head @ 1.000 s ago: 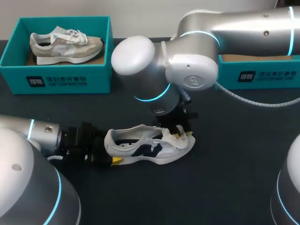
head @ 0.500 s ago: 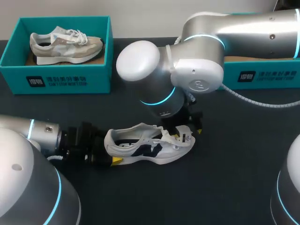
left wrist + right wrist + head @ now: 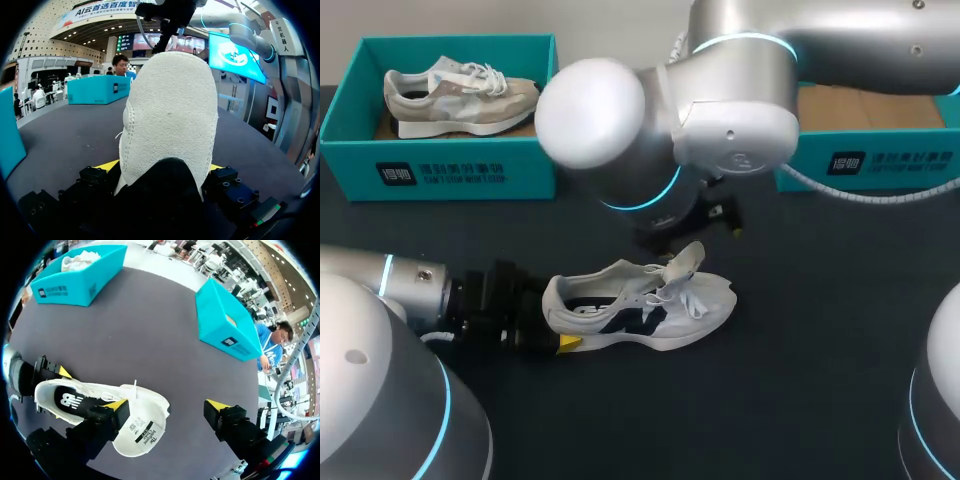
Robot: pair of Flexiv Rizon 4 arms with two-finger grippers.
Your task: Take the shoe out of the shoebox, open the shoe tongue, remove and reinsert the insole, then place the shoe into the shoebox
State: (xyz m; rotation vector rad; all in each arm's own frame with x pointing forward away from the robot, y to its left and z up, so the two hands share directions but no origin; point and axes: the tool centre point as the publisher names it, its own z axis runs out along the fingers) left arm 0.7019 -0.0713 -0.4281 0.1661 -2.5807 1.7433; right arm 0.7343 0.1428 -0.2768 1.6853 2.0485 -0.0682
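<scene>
**White sneaker out on the table, heel held**

The white suede-heeled sneaker with a navy side mark point(image 3: 640, 312) sits upright on the dark table point(image 3: 800, 390), in front of the open teal cardboard shoebox point(image 3: 880, 160). Its tongue point(image 3: 141, 429) is pulled up and forward, label showing. The left gripper point(image 3: 162, 167) appears to clamp the heel from both sides. The right gripper point(image 3: 167, 406) hangs over the toe with its fingers spread wide.
</scene>
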